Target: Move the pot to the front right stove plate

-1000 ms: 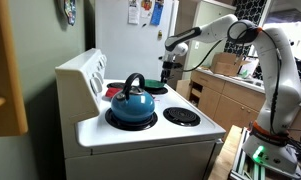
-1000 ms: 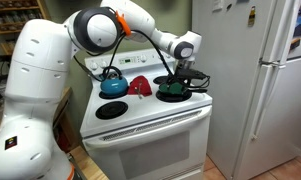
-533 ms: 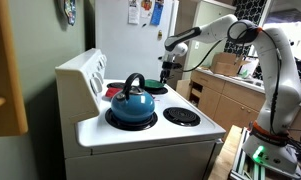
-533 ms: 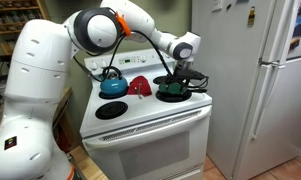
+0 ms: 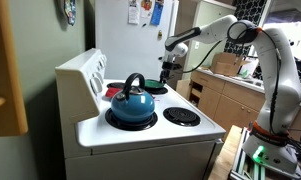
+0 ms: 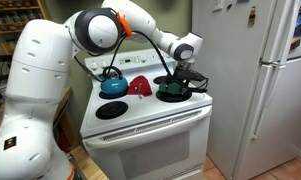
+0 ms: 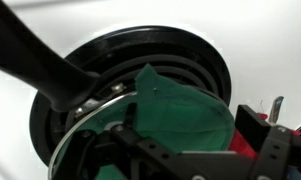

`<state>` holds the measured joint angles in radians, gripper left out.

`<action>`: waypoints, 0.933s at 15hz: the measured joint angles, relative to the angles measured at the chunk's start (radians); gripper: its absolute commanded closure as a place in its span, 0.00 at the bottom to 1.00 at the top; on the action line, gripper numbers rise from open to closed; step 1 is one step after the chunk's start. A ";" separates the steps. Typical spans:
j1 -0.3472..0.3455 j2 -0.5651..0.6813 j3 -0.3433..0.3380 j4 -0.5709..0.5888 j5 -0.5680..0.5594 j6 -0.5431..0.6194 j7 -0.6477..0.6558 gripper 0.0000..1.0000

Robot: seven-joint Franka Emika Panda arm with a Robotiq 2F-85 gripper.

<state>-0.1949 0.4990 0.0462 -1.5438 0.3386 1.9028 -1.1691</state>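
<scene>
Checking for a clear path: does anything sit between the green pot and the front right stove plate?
Nothing visible does. The pot sits back right under the pincer; the kettle stands back left, off that path.

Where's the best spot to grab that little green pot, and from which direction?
Probably its thin rim, from straight above: the pot sits upright, open and shallow, so the jaws can straddle its wall. The black handle works too.
</scene>
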 measured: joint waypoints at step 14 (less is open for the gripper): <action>0.012 -0.315 -0.006 -0.006 -0.051 -0.058 -0.153 0.00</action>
<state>-0.1827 0.1837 0.0400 -1.5498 0.2871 1.8447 -1.3216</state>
